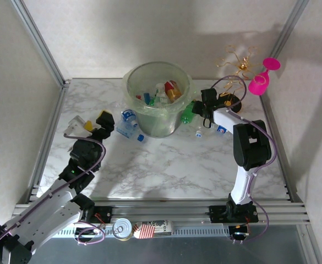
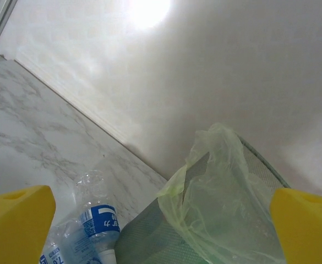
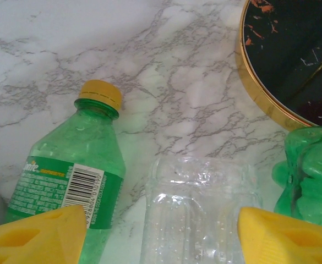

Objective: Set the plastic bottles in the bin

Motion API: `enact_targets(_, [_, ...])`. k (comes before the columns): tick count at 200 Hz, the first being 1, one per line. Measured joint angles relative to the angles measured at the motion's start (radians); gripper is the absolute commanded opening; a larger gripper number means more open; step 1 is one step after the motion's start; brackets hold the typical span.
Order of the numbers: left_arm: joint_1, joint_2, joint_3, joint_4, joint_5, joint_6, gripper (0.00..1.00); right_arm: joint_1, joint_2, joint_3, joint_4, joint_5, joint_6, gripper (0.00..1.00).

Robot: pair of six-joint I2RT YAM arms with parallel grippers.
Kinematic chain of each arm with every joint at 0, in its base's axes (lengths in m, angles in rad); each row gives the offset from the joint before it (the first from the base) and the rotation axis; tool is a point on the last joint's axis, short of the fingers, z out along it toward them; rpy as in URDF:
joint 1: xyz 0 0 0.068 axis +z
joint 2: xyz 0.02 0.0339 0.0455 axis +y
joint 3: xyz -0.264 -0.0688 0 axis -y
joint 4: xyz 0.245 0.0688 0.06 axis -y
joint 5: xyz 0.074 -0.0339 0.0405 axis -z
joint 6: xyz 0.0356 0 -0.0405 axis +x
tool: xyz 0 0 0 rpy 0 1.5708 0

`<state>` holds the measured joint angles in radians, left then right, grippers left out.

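Got the right jaws open astride a clear bottle (image 3: pixel 199 209) between green bottles (image 3: pixel 67 181) beside the bin (image 1: pixel 161 125), far-right bench (image 1: pixel 166 165) side, prob lining up a grab; left jaws wide open, empty.

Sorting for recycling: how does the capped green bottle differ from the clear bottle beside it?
The green bottle is tinted; the clear bottle is colourless. The green bottle shows a barcode label and a yellow cap; the clear bottle shows neither. Both rest on the marble table.
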<state>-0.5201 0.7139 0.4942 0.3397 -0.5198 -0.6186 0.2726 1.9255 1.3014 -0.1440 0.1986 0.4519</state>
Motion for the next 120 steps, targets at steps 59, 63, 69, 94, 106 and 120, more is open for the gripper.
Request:
enact_targets(59, [0.002, -0.003, -0.001, -0.01, -0.001, -0.015, 1.0, 0.0, 0.005, -0.012, 0.002, 0.018, 0.006, 0.73])
enact_targets(63, [0.002, -0.005, -0.001, -0.013, -0.001, -0.015, 0.99, 0.0, 0.005, -0.014, 0.003, 0.018, 0.006, 0.73])
enact_targets(69, [0.002, -0.008, -0.001, -0.017, -0.001, -0.016, 1.0, 0.0, 0.005, -0.02, 0.003, 0.018, 0.006, 0.73])
enact_targets(94, [0.003, -0.021, -0.005, -0.027, -0.001, -0.019, 1.0, 0.0, 0.011, -0.04, 0.002, 0.018, 0.009, 0.73])
enact_targets(106, [0.004, -0.024, -0.006, -0.03, -0.001, -0.023, 0.99, 0.0, 0.016, -0.047, 0.002, 0.017, 0.009, 0.73])
enact_targets(120, [0.005, -0.026, -0.006, -0.03, -0.001, -0.026, 1.0, 0.0, 0.026, -0.049, 0.002, 0.017, 0.009, 0.73])
